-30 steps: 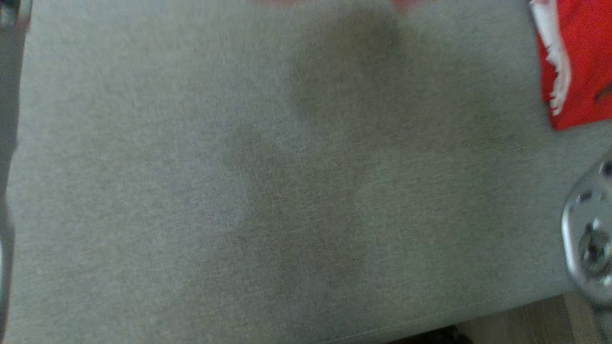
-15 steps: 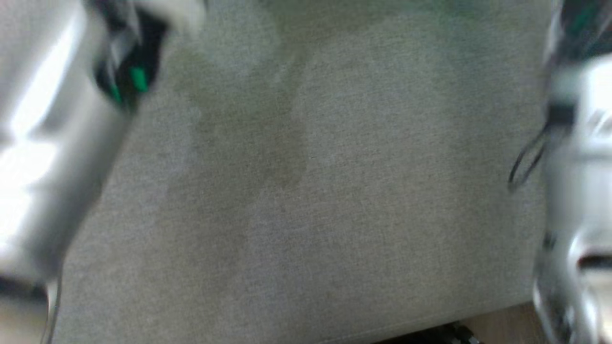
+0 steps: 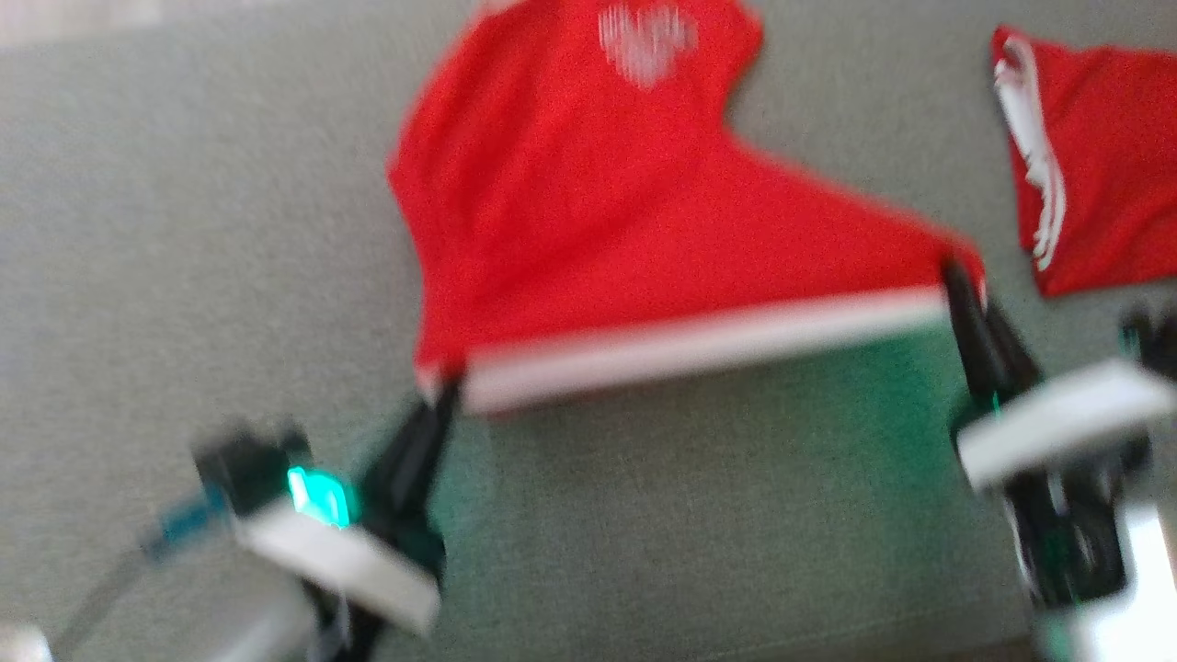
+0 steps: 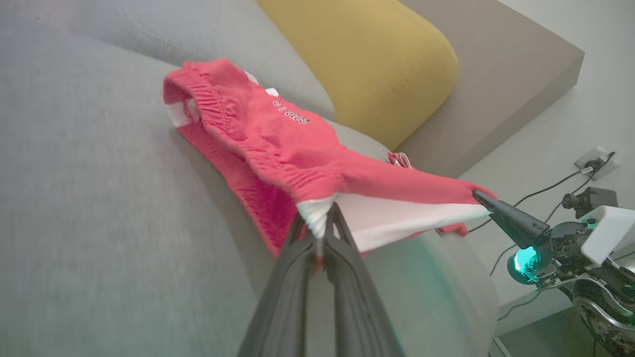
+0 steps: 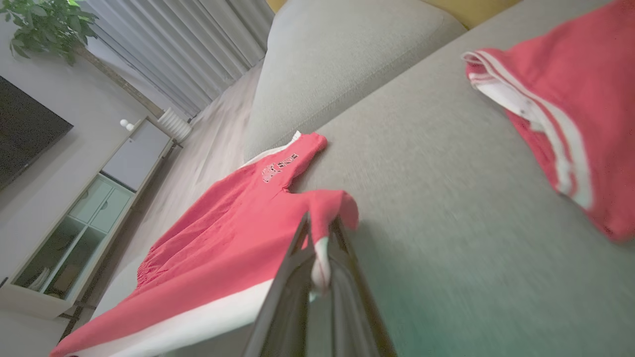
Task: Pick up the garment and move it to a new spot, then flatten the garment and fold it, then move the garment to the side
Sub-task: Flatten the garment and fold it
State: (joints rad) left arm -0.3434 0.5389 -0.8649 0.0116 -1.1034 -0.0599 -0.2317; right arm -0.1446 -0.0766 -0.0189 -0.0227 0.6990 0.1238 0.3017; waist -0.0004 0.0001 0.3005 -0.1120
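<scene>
Both hem corners are pinched: left gripper clamped on one, right gripper on the other, red garment stretched between, far end on the grey sofa. Flattening step, I'd say; next, lower it evenly, hem taut.

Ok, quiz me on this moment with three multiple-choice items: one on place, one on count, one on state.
1. Place: the other red garment lies
A. to the robot's right of the held garment, apart from it
B. beneath it
C. on the floor

2. Count: red garments in the head view
A. one
B. two
C. four

3. State: the held garment's white band is
A. stretched between the left tool and right tool, both shut on it
B. lying loose, untouched
C. rolled into a ball

Answers:
1 A: it sits separately at the head view's right edge.
2 B: the held one plus the other.
3 A: each wrist view shows its tool pinching a band corner.
</scene>
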